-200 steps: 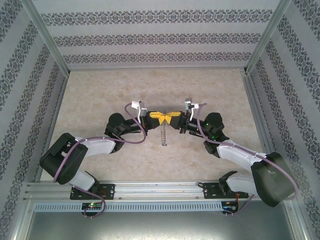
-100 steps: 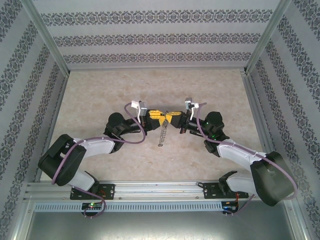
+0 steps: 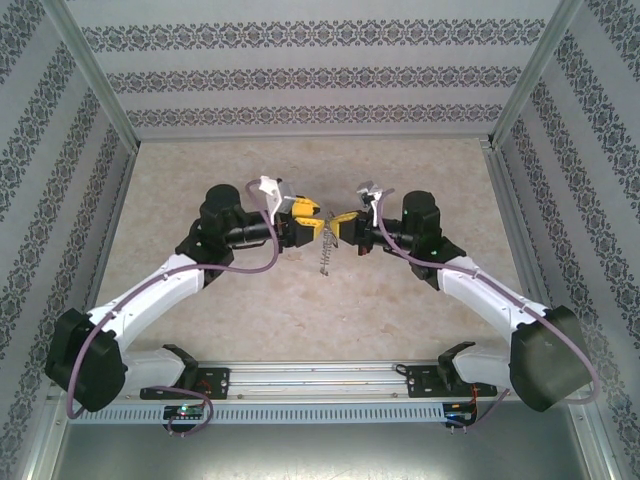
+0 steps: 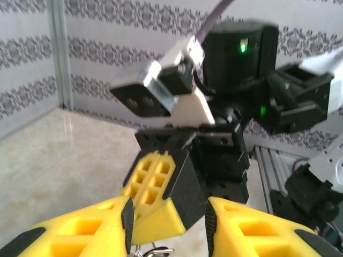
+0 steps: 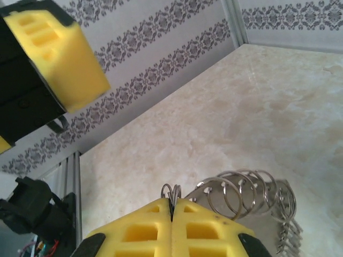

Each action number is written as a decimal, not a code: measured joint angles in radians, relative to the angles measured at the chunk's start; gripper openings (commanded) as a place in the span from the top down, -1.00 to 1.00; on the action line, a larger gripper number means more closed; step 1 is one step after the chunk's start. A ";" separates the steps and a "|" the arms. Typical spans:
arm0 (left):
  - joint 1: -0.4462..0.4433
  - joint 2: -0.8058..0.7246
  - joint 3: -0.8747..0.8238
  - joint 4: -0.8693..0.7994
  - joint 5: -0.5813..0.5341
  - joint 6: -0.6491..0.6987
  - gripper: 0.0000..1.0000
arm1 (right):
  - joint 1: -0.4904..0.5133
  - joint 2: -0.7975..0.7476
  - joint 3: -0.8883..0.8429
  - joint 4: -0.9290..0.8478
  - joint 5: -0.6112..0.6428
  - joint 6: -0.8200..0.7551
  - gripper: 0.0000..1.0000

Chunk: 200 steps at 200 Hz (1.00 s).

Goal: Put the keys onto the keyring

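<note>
Clenching the keyring [image 5: 241, 195], right gripper [image 5: 171, 206] mid-table — left gripper [image 4: 169, 217] released beside it, open tabletop [image 3: 330, 170] all round

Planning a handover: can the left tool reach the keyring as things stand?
Probably yes. The left tool stands open on either side of the right tool, which is shut on the keyring; nothing visible lies between them.
</note>
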 measured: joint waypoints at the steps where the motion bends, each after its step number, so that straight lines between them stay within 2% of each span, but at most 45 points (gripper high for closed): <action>1: 0.000 0.002 0.003 -0.006 0.001 0.002 0.18 | 0.000 0.002 0.005 -0.007 -0.003 -0.005 1.00; 34: 0.002 0.080 0.092 -0.232 0.031 0.098 0.18 | 0.000 0.049 0.104 -0.176 -0.030 -0.121 1.00; 74: 0.027 0.128 0.120 -0.367 0.075 0.156 0.43 | -0.007 0.082 0.148 -0.297 -0.056 -0.200 1.00; 124: 0.074 0.151 0.143 -0.403 0.143 0.169 0.44 | -0.020 0.089 0.150 -0.339 -0.078 -0.222 1.00; 200: 0.074 0.234 0.161 -0.407 0.215 0.154 0.47 | -0.026 0.103 0.150 -0.336 -0.108 -0.221 1.00</action>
